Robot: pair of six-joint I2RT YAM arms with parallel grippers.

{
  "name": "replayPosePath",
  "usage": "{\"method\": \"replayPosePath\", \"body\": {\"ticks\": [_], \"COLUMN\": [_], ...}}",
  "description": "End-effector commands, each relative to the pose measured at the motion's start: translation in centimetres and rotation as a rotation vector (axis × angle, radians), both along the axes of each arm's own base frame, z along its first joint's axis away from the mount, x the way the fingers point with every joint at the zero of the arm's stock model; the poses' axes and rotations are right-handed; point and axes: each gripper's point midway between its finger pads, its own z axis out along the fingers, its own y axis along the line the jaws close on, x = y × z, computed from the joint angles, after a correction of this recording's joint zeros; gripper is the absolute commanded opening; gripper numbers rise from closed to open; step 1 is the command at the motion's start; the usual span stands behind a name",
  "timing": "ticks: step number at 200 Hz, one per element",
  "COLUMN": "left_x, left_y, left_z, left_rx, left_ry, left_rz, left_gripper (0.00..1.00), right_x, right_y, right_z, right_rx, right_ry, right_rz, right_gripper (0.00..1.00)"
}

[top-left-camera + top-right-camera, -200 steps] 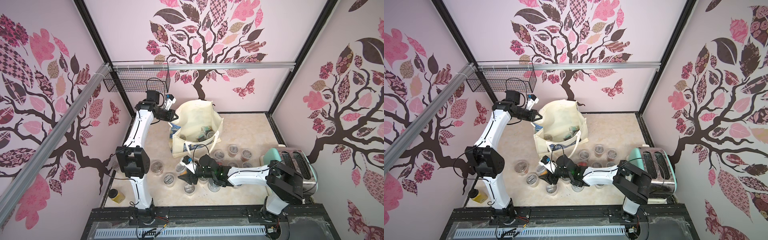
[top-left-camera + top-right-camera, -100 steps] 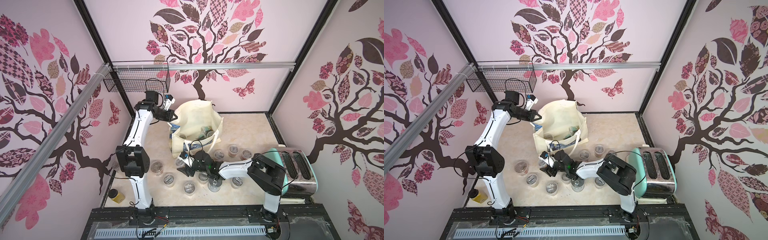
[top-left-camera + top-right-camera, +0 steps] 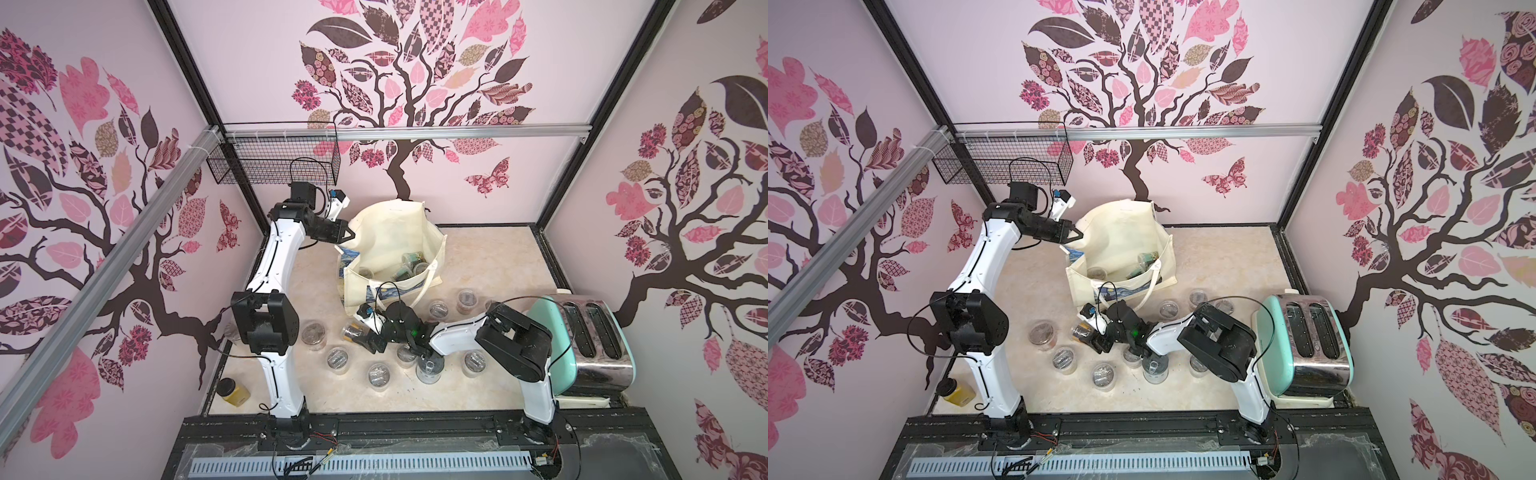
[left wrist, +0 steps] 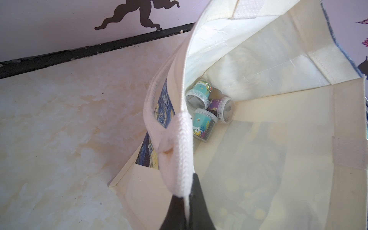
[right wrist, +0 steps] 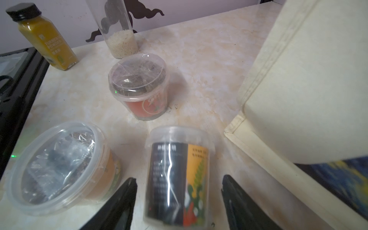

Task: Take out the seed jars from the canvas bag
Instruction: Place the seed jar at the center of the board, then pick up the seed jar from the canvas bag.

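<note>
1. Cream canvas, stiff enough to stand with its mouth open: the canvas bag (image 3: 395, 232) sits toward the rear middle of the bench (image 3: 478, 249), with a blue-and-yellow print on its outer face.
2. The left gripper (image 4: 188, 199) is clamped on the woven white rope handle (image 4: 179, 139) at the bag's rim, lifting that side so the mouth gapes.
3. The right gripper (image 5: 178, 179) stands wide, low over the bench just off the bag's near corner. A tipped jar (image 5: 169, 159) with a black-and-orange label lies on its side between the jaws, with a gap on each side, so I judge it is not gripped.
4. Done: about ten seed jars (image 3: 338, 357) stand upright, scattered between the bag and the bench's front edge. They are thin clear plastic, round, with snap-on lids and dark seed showing through.
5. Left: three labelled jars (image 4: 205, 111), teal and purple, lie tumbled in one bottom corner of the bag. A top view hints at a fourth jar (image 3: 360, 272) near another corner. The task looks well past halfway.
</note>
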Motion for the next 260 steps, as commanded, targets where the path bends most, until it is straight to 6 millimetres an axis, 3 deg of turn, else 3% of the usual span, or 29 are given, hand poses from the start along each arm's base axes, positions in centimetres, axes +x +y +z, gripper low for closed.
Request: {"method": "replayPosePath", "body": {"ticks": [1, 29, 57, 107, 143, 187, 234, 243, 245, 260], "left_x": [-0.4, -0.5, -0.7, -1.2, -1.5, -2.3, -4.5, -5.4, -5.6, -6.7], "left_y": [0.2, 0.3, 0.4, 0.2, -0.2, -0.4, -1.7, -2.1, -2.1, -2.7], "left_z": [-0.9, -0.8, -0.7, -0.5, -0.1, 0.1, 0.7, -0.3, -0.3, -0.5], "left_rx": [0.000, 0.013, 0.014, 0.012, -0.007, -0.012, -0.012, -0.003, -0.001, 0.030], "left_ry": [0.034, 0.029, 0.030, 0.030, 0.020, 0.021, -0.019, 0.001, -0.003, -0.021], "left_rz": [-0.004, 0.000, -0.005, -0.028, -0.053, -0.065, -0.149, -0.173, -0.179, -0.221], "left_gripper": [0.00, 0.00, 0.00, 0.00, 0.00, 0.00, 0.00, 0.00, 0.00, 0.00], "right_x": [-0.4, -0.5, -0.9, -2.6, -4.1, -5.8, -1.8, -0.5, -0.2, 1.5], "right_y": [0.1, 0.1, 0.2, -0.7, -2.9, -5.7, -7.7, -7.9, -8.0, -8.3], "right_z": [-1.5, -1.6, 0.0, 7.7, 13.6, 19.4, 22.9, 23.6, 22.8, 22.4], "right_rx": [-0.001, -0.013, 0.016, 0.154, 0.285, 0.368, 0.335, 0.310, 0.278, 0.191], "right_ry": [0.026, 0.023, 0.027, 0.028, 0.041, 0.052, 0.088, 0.092, 0.103, 0.105], "right_rz": [0.008, 0.010, 0.030, 0.046, 0.021, 0.007, -0.199, -0.249, -0.273, -0.349], "right_gripper": [0.73, 0.72, 0.73, 0.74, 0.75, 0.77, 0.78, 0.79, 0.79, 0.81]}}
